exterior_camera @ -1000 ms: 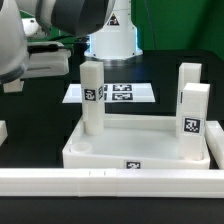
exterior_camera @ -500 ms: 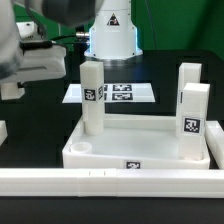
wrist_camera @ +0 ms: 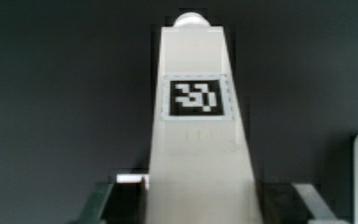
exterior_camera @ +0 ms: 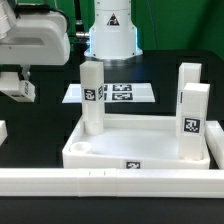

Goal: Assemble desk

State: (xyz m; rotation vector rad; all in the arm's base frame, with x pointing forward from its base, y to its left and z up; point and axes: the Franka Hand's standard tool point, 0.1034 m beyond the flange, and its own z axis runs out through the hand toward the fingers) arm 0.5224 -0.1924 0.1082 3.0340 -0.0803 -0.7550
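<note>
The white desk tabletop (exterior_camera: 140, 148) lies tray-like on the black table, with a tag on its front edge. Three white tagged legs stand upright in its corners: one at the back left (exterior_camera: 92, 95), two on the exterior view's right (exterior_camera: 188, 82) (exterior_camera: 195, 120). The front left socket (exterior_camera: 83, 147) is empty. My gripper (exterior_camera: 18, 88) hangs over the table at the exterior view's left, apart from the tabletop. In the wrist view my gripper (wrist_camera: 202, 205) is shut on a fourth leg (wrist_camera: 197, 120), which points away from the camera with its tag facing it.
The marker board (exterior_camera: 128, 93) lies flat behind the tabletop. The arm's white base (exterior_camera: 110, 30) stands at the back. A long white rail (exterior_camera: 100, 181) runs along the front edge. A small white piece (exterior_camera: 3, 131) sits at the exterior view's far left.
The arm has moved a little and its wrist has turned; the gripper still shows at the exterior view's left edge. The tabletop and its three legs have not moved.
</note>
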